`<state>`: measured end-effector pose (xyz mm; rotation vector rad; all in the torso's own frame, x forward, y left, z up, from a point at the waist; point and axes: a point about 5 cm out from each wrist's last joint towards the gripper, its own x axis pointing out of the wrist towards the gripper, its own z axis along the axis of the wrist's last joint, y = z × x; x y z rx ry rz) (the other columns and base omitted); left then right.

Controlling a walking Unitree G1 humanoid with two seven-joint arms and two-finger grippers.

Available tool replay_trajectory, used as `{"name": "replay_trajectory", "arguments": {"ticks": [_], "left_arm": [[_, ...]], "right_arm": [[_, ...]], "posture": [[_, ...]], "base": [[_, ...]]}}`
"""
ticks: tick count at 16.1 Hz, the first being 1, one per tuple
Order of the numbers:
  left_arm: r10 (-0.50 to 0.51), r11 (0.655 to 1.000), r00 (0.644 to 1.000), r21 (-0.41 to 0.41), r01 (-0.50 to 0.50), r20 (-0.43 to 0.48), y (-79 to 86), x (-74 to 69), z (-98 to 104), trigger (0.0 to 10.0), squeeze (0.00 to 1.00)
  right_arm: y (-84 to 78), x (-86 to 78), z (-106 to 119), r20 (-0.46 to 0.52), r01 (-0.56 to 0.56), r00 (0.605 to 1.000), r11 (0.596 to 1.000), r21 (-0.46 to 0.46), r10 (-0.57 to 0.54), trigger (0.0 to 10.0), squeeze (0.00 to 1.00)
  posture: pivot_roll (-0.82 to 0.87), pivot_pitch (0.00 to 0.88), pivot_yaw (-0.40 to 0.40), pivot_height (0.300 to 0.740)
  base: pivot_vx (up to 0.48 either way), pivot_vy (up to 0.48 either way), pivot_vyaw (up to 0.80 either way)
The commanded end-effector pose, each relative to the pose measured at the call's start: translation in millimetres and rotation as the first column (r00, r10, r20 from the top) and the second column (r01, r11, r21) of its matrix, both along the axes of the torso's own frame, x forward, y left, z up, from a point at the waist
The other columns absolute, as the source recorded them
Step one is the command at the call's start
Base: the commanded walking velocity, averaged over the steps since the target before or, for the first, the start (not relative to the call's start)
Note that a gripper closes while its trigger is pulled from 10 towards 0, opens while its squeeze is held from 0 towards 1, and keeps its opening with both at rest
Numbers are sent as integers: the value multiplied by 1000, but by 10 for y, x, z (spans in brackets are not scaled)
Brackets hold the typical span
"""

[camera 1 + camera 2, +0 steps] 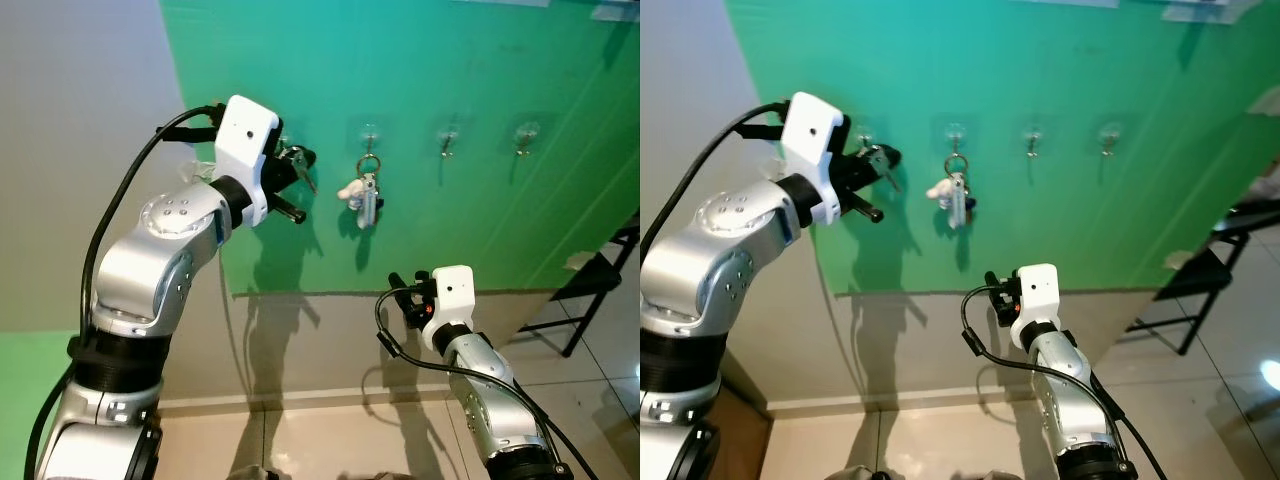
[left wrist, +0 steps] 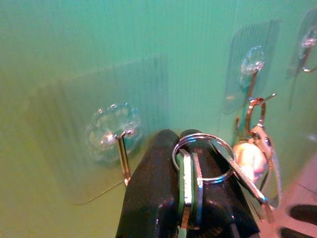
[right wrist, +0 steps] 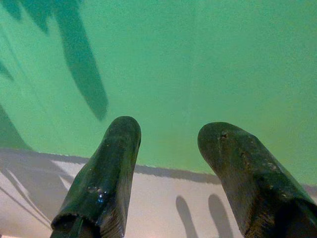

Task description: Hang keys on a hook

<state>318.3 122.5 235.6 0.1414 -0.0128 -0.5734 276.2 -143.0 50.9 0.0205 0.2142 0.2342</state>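
Observation:
A bunch of keys on a silver ring (image 2: 203, 161) is pinched between the black fingers (image 2: 153, 183) of my left gripper (image 1: 297, 160), which is shut on it. The gripper is raised to the green wall, with the ring just beside the leftmost clear stick-on hook (image 2: 121, 146), apart from it. On the second hook (image 1: 368, 133) hangs another key bunch with a small white toy (image 1: 364, 196). Two bare hooks (image 1: 447, 140) (image 1: 523, 135) follow to the right. My right gripper (image 3: 168, 148) is open and holds nothing, low down, facing the wall's lower edge.
A black folding chair (image 1: 592, 290) stands at the right by the wall. The green panel ends above a pale strip of wall (image 1: 320, 340), with tiled floor (image 1: 340, 440) below. Grey wall (image 1: 80, 120) lies to the left.

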Motion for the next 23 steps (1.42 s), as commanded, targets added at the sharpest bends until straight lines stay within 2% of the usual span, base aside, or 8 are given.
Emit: {"name": "replay_trajectory", "arguments": {"ticks": [1,4,9,12,14,18,20,23], "left_arm": [[91,996,995,4,-91,37,116,6,-10,10000,0],[198,976,980,-85,-198,-3,211,-140,-367,10000,0],[403,908,914,99,-406,53,458,-548,-1169,10000,0],[477,797,803,210,-567,357,561,-581,-1037,10000,0],[440,788,759,199,-583,481,467,-545,-892,10000,0],[434,832,805,162,-530,404,395,-513,-1002,10000,0],[419,900,904,98,-425,82,291,-483,-1315,10000,0],[407,913,913,1,-408,-37,182,-406,-1311,10000,0]], "right_arm": [[-32,-17,-12,4,12,1000,1000,-8,-12,10000,0],[-55,-54,-26,9,19,1000,1000,-15,-19,10000,0],[-178,-82,13,53,77,996,997,-24,-76,10000,0],[-195,-75,11,55,80,995,996,-29,-78,10000,0],[-184,-71,12,55,76,996,997,-30,-74,10000,0],[-175,-71,17,55,72,996,997,-28,-70,10000,0],[-196,-72,26,56,79,995,997,-25,-77,10000,0],[-208,-54,40,55,96,994,995,-13,-95,10000,0]], "posture": [[-5,0,-4,740],[-5,0,-2,740],[-6,0,-18,740],[-9,0,-23,740],[-7,0,-28,740],[-16,0,-25,740],[-20,0,-25,740],[-25,0,-22,740]], "base": [[0,0,0],[0,0,0],[0,0,0],[0,0,0],[0,0,0],[0,0,0],[0,0,0],[0,0,0]]}}
